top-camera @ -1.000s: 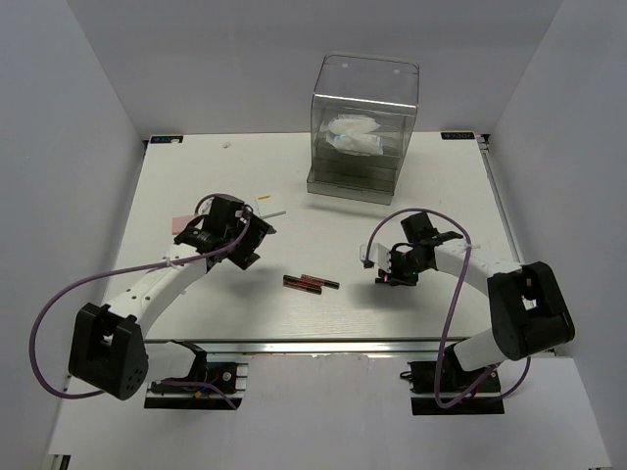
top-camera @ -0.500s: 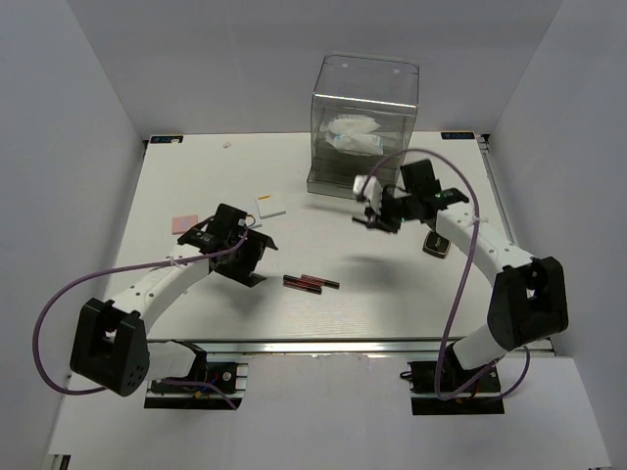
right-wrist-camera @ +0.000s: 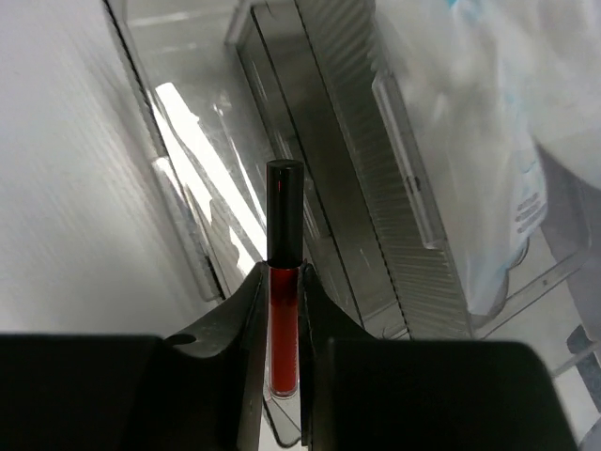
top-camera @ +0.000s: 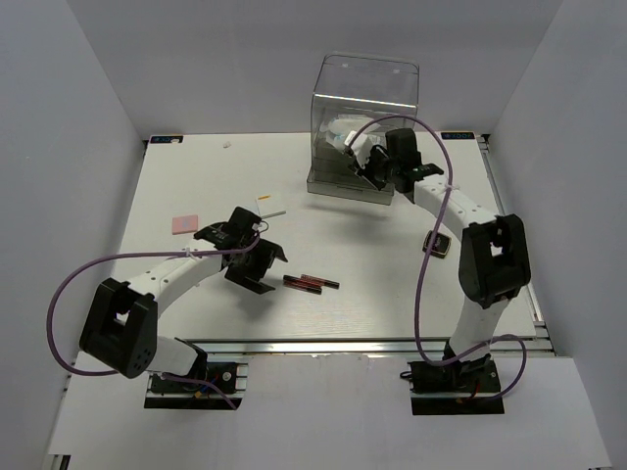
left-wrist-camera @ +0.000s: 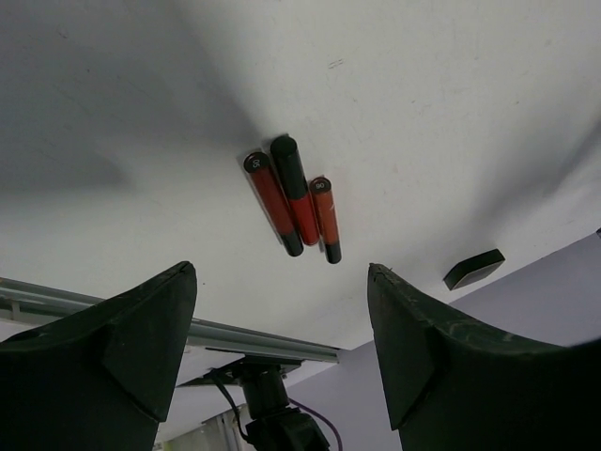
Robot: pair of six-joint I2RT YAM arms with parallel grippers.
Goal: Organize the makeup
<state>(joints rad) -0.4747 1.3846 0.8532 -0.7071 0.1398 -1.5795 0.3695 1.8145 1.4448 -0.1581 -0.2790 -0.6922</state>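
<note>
My right gripper (top-camera: 364, 166) is shut on a slim red-and-black stick (right-wrist-camera: 285, 211), held at the front of the clear acrylic drawer box (top-camera: 362, 122). In the right wrist view the gripper (right-wrist-camera: 284, 271) points the stick's black cap at the lower drawers (right-wrist-camera: 310, 188). White-blue crinkly packets (right-wrist-camera: 470, 141) lie inside the box. My left gripper (top-camera: 257, 266) is open and empty, hovering just left of three red-and-black sticks (top-camera: 312, 283). They lie side by side on the table in the left wrist view (left-wrist-camera: 293, 197), ahead of the open gripper (left-wrist-camera: 282, 272).
A black square compact (top-camera: 437, 243) lies at the right, also showing in the left wrist view (left-wrist-camera: 474, 269). A white flat square (top-camera: 270, 205) and a pink square (top-camera: 184, 223) lie at the left. The table's near rail (left-wrist-camera: 235, 334) is close below the left gripper.
My right gripper has carried its stick from mid-table up to the front of the drawer box. My left gripper has moved right and nearer, towards the three sticks.
</note>
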